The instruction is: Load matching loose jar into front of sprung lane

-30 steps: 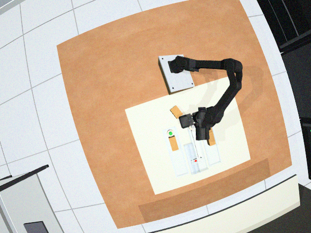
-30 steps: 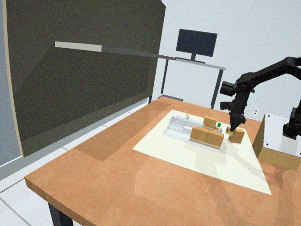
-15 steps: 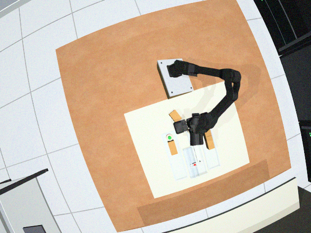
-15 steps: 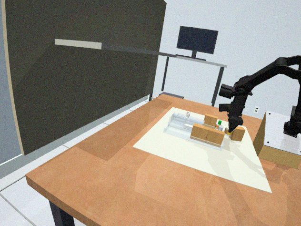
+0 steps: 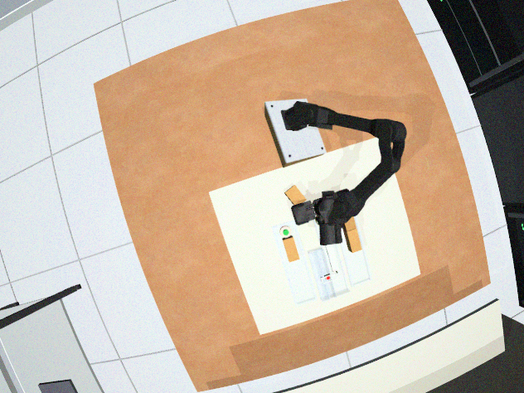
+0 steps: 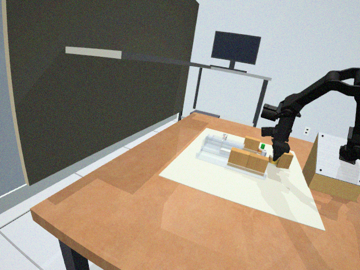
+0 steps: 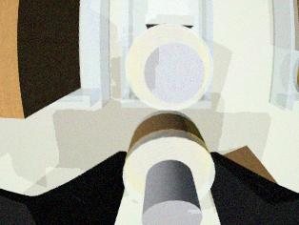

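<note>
So here's where I'm at: my gripper is closed around the loose jar, one finger on each side. It's got an amber body, a pale lid and a grey knob on top, and looks pretty much upright between my fingers.

The jar's outside the front end of the middle lane, roughly lined up with it. The other jar is standing at the lane's front end, with a white block right behind it. In my wrist view the two jars look almost edge to edge, but I honestly can't tell if they're touching. Can't tell how high mine is off the mat either.

As for the neighbours, the green-topped jar is in a side lane with a tan block behind it. Two more tan blocks sit end to end in the opposite side lane, and a loose block is angled on the mat near my gripper.
</note>
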`<state>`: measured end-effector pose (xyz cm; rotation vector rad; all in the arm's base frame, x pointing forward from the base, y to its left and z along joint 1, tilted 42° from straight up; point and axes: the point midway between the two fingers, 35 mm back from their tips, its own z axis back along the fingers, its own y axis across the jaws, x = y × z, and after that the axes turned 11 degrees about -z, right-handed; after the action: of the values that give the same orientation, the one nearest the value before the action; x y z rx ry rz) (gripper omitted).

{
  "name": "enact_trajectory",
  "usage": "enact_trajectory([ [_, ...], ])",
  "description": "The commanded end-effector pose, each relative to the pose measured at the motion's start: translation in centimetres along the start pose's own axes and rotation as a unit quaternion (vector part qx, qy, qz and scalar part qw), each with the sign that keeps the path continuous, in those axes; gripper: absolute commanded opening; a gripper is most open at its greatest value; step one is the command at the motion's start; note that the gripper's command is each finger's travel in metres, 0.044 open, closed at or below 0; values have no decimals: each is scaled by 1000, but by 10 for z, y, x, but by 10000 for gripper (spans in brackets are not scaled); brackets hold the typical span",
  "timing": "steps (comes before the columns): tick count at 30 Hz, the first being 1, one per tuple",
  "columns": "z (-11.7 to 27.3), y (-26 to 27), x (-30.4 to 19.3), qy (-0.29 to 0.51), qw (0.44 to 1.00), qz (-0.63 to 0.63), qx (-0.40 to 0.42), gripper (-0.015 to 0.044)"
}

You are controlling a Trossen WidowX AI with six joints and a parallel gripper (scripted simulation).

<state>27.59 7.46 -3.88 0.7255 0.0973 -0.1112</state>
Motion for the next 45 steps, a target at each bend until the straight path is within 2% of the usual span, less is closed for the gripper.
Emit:
enact_trajectory([
  [1,0,1,3,-1,1000,-1,2,0],
  [45,0,4,20,-2,1000,0,2,0],
])
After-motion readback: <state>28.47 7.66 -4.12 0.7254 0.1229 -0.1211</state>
